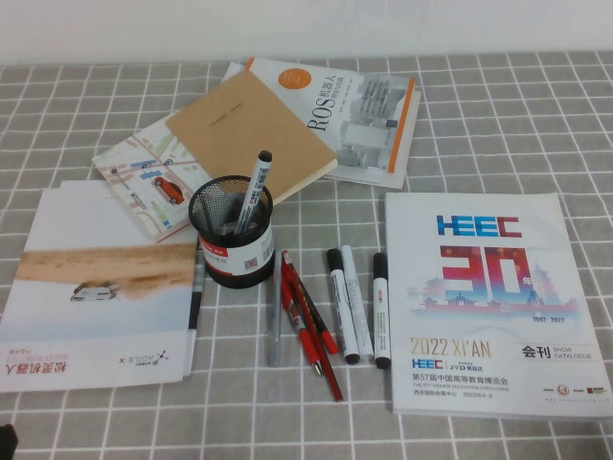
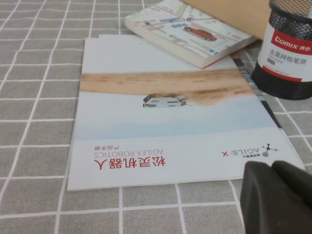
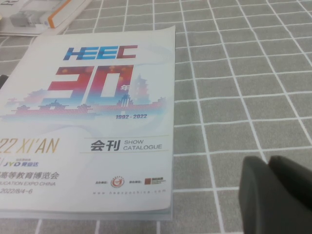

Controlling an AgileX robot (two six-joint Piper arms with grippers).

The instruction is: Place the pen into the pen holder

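Grey checked tablecloth [image 1: 479, 96] carries a slim grey-silver pen [image 1: 275, 331] lying untouched beside the black wire-mesh pen holder [image 1: 233, 244], while the left gripper [image 2: 280, 195] and right gripper [image 3: 282, 187] sit clenched, empty, parked near the table's front edge.

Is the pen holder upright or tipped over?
Upright. The pen holder stands on its base with its open mouth up and one marker leaning inside.
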